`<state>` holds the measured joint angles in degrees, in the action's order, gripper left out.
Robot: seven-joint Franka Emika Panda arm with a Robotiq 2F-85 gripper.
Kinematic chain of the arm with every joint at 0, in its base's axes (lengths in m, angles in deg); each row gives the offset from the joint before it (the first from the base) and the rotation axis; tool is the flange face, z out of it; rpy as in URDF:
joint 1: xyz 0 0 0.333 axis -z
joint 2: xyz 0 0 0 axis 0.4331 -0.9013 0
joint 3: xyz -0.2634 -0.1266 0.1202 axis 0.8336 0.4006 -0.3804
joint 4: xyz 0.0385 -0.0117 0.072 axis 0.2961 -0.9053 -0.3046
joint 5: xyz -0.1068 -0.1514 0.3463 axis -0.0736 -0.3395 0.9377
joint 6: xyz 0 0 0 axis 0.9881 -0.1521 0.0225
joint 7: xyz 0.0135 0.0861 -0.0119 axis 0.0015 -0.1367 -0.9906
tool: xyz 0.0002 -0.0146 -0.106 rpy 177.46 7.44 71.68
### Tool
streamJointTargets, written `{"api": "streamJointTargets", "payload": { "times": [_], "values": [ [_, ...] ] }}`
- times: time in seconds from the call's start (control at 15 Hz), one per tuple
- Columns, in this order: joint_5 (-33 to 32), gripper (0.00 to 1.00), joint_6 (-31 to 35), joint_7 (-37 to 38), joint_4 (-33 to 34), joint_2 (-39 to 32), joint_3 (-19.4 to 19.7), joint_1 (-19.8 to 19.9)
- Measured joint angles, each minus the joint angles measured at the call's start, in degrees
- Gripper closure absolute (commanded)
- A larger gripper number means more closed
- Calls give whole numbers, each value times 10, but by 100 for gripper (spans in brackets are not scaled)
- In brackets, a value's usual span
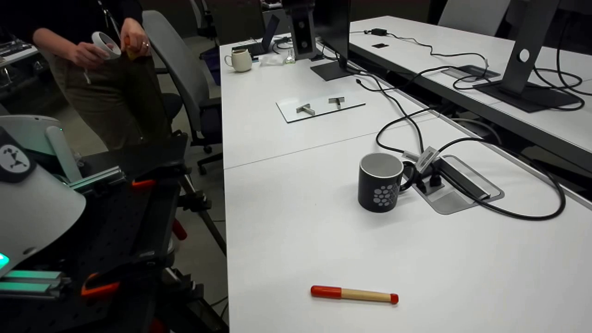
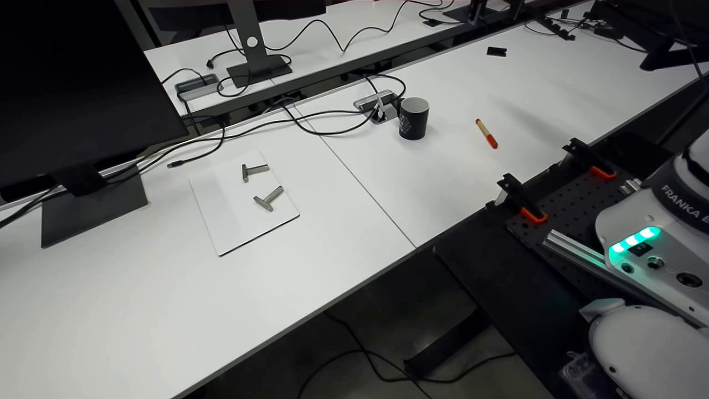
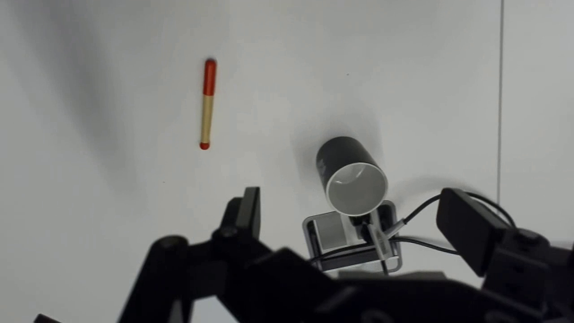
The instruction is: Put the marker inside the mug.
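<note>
The marker, with a red cap, tan body and red tip, lies flat on the white table in both exterior views (image 1: 356,294) (image 2: 486,133) and in the wrist view (image 3: 207,103). The black mug with a pale print stands upright in both exterior views (image 1: 380,185) (image 2: 414,119). Its white inside looks empty in the wrist view (image 3: 343,154). The marker lies apart from the mug. My gripper (image 3: 351,192) is open and holds nothing, above the table with the mug's opening showing between its fingers. The gripper is at the top of both exterior views.
A socket panel (image 1: 455,182) with black cables (image 1: 513,215) is beside the mug's handle. A whiteboard (image 2: 227,221) with two T-shaped metal pieces, a monitor (image 2: 83,94) and a white cup (image 1: 241,61) are farther along the table. A person (image 1: 106,69) stands beyond the arm's base.
</note>
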<state>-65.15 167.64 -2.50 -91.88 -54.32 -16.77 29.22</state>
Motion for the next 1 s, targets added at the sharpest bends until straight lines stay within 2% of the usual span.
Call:
{"api": "streamJointTargets", "payload": {
  "times": [0.33,1.0],
  "values": [
    [-99,0,14,122,0,-37,-17,31],
    [-100,0,26,115,0,-61,-15,31]
  ]
}}
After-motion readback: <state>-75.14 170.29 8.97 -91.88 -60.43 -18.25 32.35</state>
